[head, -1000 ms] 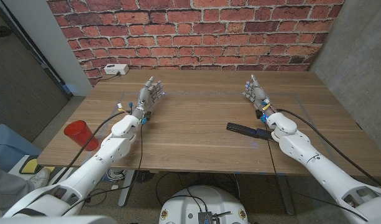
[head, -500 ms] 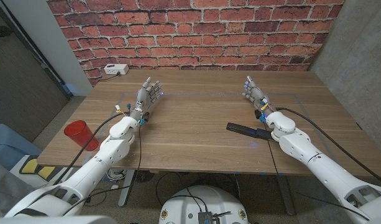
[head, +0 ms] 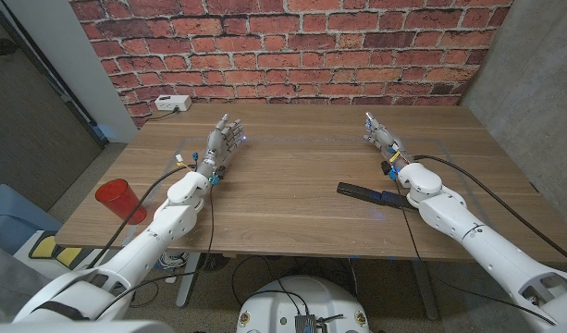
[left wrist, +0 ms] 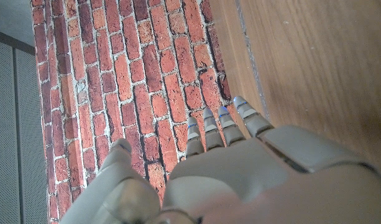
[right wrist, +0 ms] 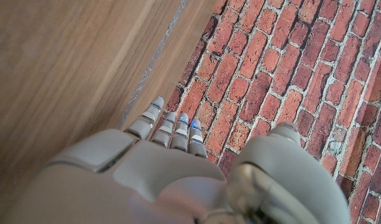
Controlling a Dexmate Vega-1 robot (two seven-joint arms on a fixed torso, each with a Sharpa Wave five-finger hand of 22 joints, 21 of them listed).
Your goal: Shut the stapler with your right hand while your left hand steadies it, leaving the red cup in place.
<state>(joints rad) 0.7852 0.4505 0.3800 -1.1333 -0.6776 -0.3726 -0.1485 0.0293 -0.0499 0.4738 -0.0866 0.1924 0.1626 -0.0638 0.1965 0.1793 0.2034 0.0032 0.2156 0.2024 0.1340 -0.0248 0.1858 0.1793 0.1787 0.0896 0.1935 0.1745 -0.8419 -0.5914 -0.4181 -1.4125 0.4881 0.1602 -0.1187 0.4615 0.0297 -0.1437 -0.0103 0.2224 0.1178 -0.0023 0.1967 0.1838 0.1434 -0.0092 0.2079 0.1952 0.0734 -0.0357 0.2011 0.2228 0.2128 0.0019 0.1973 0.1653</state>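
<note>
the stapler [head: 364,192] lies on the wooden counter [head: 292,176] toward the robot's right, near the front edge, a long flat black strip that reads as splayed open along its length rather than folded; the head view is too small to tell base from arm. it sits just beside the right forearm, behind the right hand [head: 382,139], so the hand will probably have to draw back and come down on it from above. that hand stands well beyond the stapler toward the brick wall [head: 292,46], fingers straight and a little apart, holding nothing. the left hand [head: 220,143] stands likewise on the far left part of the counter, fingers extended and spread, empty and well apart from the stapler, so steadying it calls for a long reach across.

the red cup [head: 116,199] stands upright near the counter's left front edge, next to the left arm and far from the stapler; its spot makes it easy to leave alone, though the left elbow passes near it. it looks like smooth, slightly tapered plastic.

the counter is matte wood with fine straight grain. a small white box [head: 172,104] sits at its far left corner. both wrist views show pale grey, smooth hard-shelled hands with blue-tinted fingertips [left wrist: 222,112] over bare wood and rough red brick.
</note>
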